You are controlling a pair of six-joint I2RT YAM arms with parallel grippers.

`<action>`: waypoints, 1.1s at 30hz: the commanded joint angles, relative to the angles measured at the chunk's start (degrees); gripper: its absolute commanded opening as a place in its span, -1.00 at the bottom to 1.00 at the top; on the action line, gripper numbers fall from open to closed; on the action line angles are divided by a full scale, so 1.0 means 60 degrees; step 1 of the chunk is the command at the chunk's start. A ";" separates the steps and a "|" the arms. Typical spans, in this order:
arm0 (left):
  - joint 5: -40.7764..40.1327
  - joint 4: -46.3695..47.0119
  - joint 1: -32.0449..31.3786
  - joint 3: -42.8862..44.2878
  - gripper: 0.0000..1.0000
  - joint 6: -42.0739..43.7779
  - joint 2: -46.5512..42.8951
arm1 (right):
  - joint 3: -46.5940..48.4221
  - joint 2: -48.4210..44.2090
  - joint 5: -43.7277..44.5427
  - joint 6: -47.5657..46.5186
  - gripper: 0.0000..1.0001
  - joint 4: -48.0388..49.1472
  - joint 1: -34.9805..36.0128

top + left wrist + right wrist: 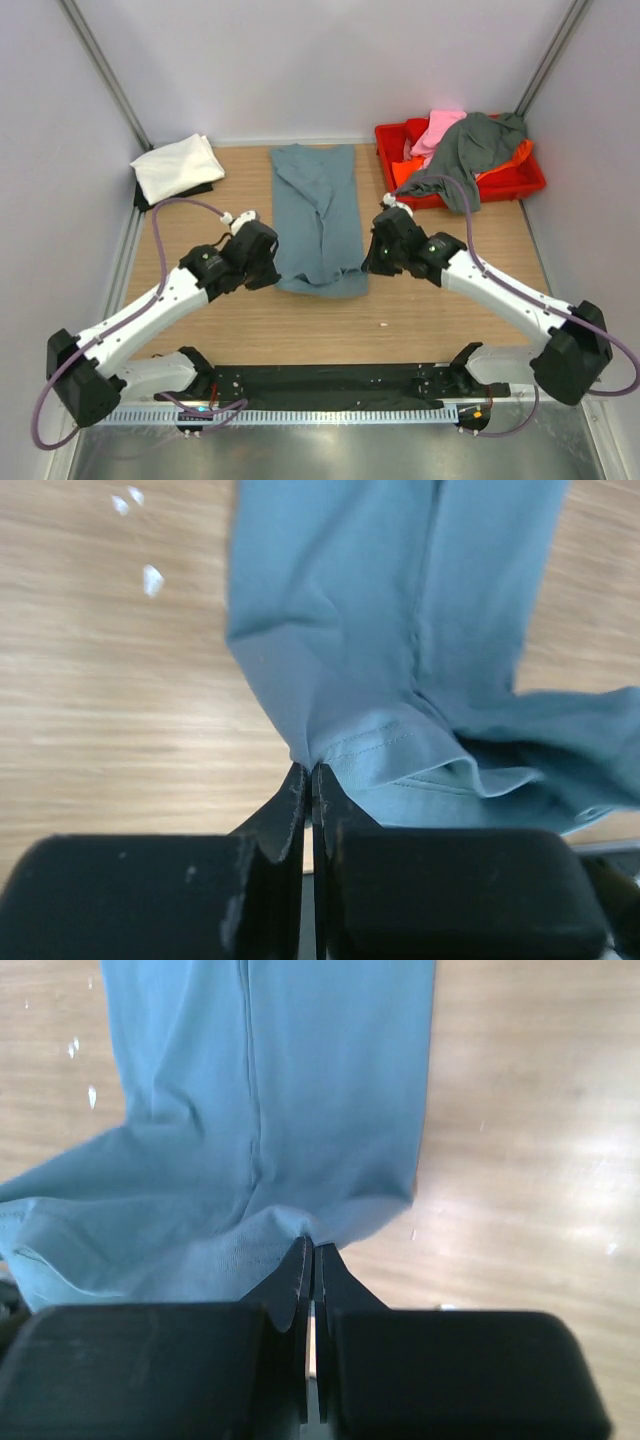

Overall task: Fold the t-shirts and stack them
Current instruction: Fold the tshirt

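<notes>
The dusty blue-grey t-shirt (320,215) lies as a long narrow strip in the middle of the table, its near end lifted and curled. My left gripper (272,262) is shut on its near left corner (312,755). My right gripper (370,258) is shut on its near right corner (318,1232). A folded white t-shirt (177,167) lies at the back left. The dark grey t-shirt (475,150), the pink one (438,130) and the orange one (510,158) are heaped in the red crate (520,182).
The red crate stands at the back right, by the right wall. A dark object (170,194) peeks out under the white t-shirt. Bare wooden table (420,310) lies between the shirt and the arm bases.
</notes>
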 commanded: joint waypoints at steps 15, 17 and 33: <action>0.1249 -0.0298 0.3012 0.4437 -1.00 0.3587 0.4813 | 0.4922 0.4570 -0.1418 -0.3069 -0.97 -0.0321 -0.2399; 0.1264 -0.0329 0.3202 0.4831 -1.00 0.3704 0.5238 | 0.5288 0.4950 -0.1520 -0.3143 -0.98 -0.0380 -0.2516; 0.1629 -0.1016 0.4037 0.8126 -0.88 0.4364 0.9524 | 0.7821 0.8158 -0.1829 -0.3173 -0.92 -0.0496 -0.3132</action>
